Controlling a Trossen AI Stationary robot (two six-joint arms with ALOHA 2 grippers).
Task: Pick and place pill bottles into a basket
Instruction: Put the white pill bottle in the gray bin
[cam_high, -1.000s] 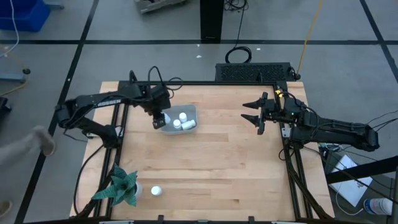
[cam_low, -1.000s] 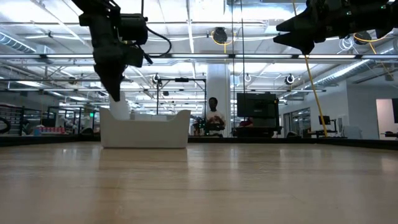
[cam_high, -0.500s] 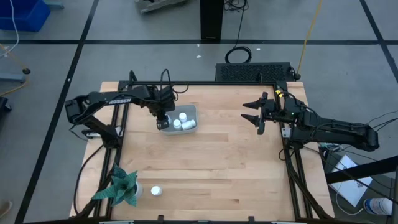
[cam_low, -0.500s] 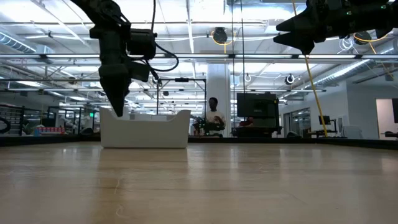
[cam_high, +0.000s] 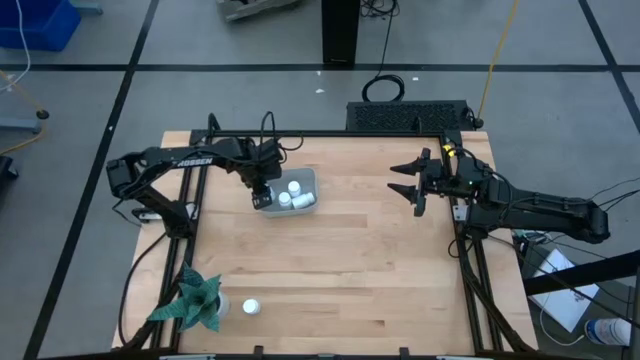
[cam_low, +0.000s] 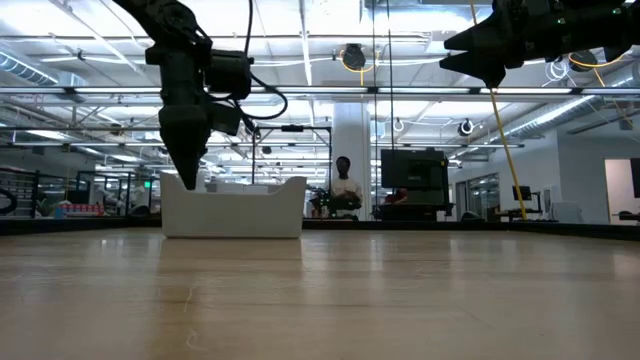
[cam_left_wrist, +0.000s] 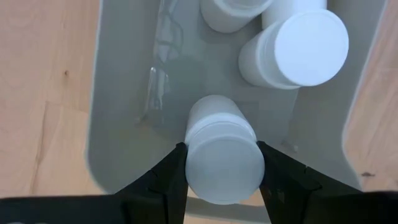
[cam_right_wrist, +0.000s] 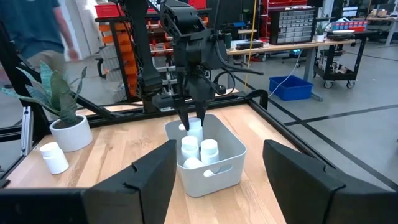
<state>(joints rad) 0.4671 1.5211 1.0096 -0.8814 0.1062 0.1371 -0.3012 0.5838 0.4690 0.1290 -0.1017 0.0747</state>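
"ROSSEN" on left arm (cam_high: 190, 158)

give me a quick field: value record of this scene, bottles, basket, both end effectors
basket: pale grey-blue bin at the table's far left-centre
bottles in basket: three loose bottles, plus one held
held bottle: white pill bottle clamped between the fingers, low inside the basket
left end effector: over the basket's left end, shut on the held bottle
right end effector: raised at the far right, open, holding nothing
bottle outside: one on the table near the front left, beside the green plant
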